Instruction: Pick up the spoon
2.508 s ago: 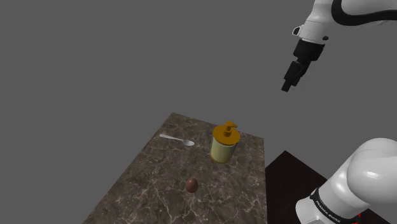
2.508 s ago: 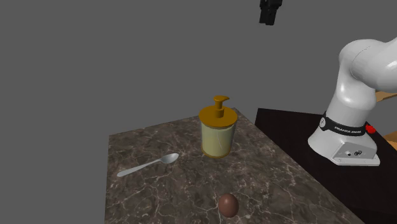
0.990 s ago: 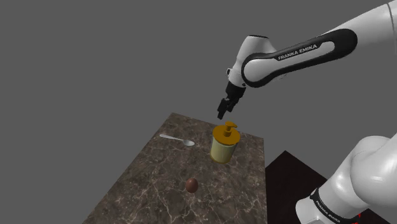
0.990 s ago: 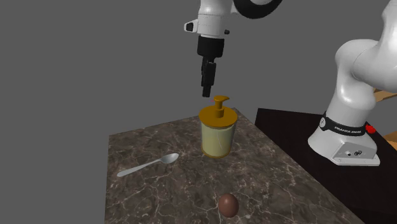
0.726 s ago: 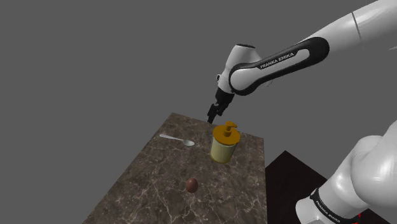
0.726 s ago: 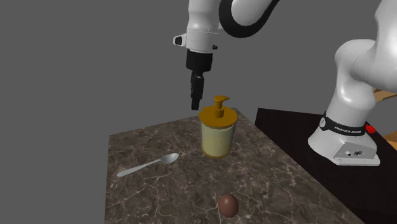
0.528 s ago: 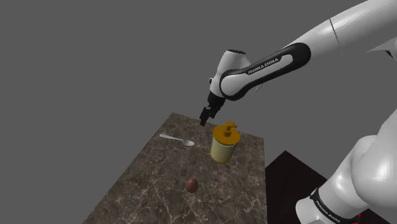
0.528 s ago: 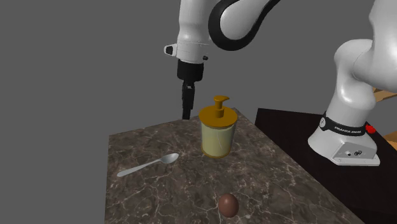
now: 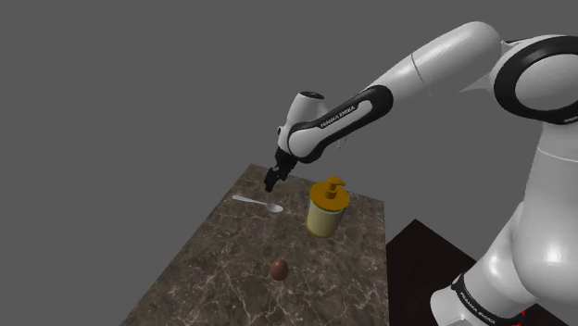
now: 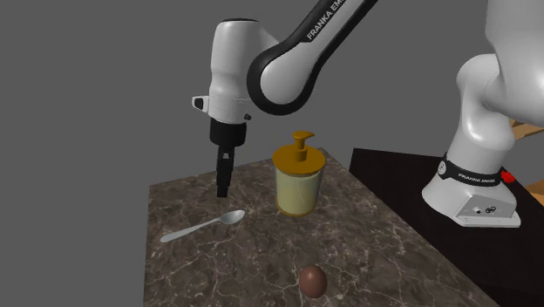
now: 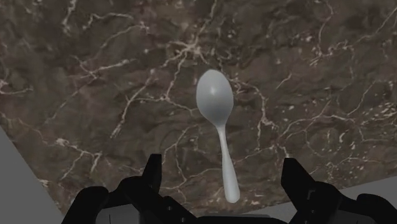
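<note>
Black two-finger gripper [image 10: 221, 190] hangs w/ fingers apart, holding nothing, just above the bowl end of the thin silver-grey spoon [image 11: 216, 114], which lies flat on the dark brown marble-look tabletop [image 10: 261, 262], handle tip near the edge. Risk imo: spoon sits so low the pads either stub the top or ride over the handle, & a sideways nudge cd skate it off that edge. Yellow pump dispenser [image 10: 299, 183] is near too, wrist cd clip it

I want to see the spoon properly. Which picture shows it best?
The wrist view: the spoon lies close, bowl and handle both clear. The shoulder and second exterior views show it small and thin.
</note>
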Controlling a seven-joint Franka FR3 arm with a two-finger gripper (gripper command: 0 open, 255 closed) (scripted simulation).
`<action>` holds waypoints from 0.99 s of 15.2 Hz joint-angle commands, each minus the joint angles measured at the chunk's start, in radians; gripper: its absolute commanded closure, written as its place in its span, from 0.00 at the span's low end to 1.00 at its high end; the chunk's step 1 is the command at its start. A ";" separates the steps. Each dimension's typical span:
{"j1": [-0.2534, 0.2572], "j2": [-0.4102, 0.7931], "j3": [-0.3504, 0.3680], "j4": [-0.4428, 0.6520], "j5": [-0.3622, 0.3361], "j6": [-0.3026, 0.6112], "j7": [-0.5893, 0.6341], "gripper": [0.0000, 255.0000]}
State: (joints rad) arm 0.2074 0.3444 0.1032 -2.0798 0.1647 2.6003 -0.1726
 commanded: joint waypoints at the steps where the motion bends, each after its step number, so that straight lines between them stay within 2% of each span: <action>1: 0.013 0.074 0.005 0.063 -0.005 0.022 0.003 0.00; 6: 0.046 0.246 0.011 0.236 -0.023 0.046 0.012 0.00; 15: 0.046 0.325 0.013 0.249 -0.021 0.112 0.000 0.00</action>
State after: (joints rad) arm 0.2540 0.6671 0.1158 -1.8302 0.1438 2.7087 -0.1718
